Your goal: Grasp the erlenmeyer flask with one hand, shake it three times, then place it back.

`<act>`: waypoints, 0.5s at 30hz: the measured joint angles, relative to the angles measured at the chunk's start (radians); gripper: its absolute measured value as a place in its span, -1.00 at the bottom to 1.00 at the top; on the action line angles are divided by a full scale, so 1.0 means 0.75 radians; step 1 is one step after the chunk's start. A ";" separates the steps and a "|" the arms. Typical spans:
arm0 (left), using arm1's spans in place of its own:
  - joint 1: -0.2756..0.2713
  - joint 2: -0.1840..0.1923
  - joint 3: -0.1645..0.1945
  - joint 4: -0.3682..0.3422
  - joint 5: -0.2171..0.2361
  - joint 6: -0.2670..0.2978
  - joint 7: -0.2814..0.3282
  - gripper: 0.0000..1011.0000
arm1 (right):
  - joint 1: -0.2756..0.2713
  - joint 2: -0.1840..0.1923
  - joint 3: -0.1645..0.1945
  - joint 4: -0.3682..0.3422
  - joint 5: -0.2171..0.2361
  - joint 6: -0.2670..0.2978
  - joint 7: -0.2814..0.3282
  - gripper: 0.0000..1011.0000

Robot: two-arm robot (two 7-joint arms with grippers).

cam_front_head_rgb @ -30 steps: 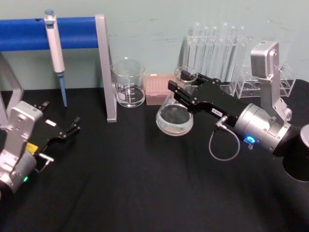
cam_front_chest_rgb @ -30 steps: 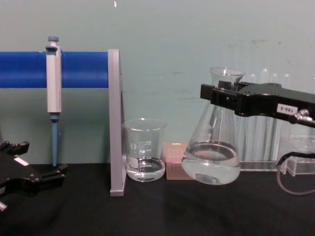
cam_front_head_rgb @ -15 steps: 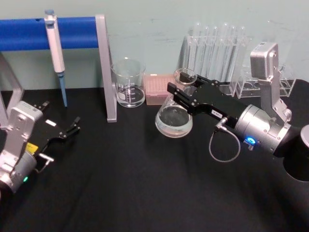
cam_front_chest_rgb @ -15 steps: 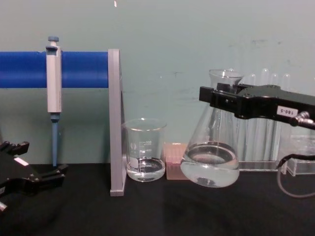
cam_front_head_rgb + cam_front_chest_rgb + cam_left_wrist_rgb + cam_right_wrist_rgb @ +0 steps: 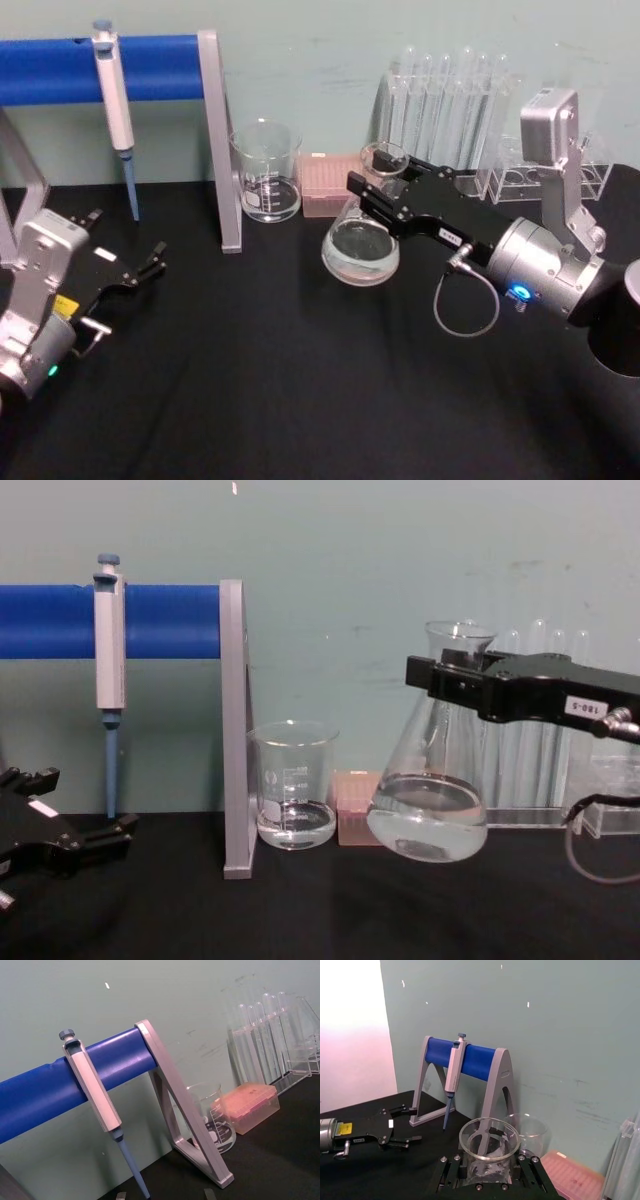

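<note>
wall [image 5: 400,540]: pale green, matte, runs straight across the back and meets the table right at its far edge

marks: a few tiny white specks [image 5: 528,1005] scattered up high, plus some faint dark scuffs [image 5: 528,565] off to the right

table [image 5: 300,380]: flat black top, barely any shine, takes up the whole foreground

light: pretty even and soft, just weak shadows on the wall

side: past the wall's end there's a bright white-to-pink patch [image 5: 350,1035], honestly can't tell what it is
</note>
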 joint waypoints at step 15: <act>0.000 0.000 0.000 0.000 0.000 0.000 0.000 0.98 | -0.004 0.006 -0.006 -0.006 0.002 0.003 0.000 -0.11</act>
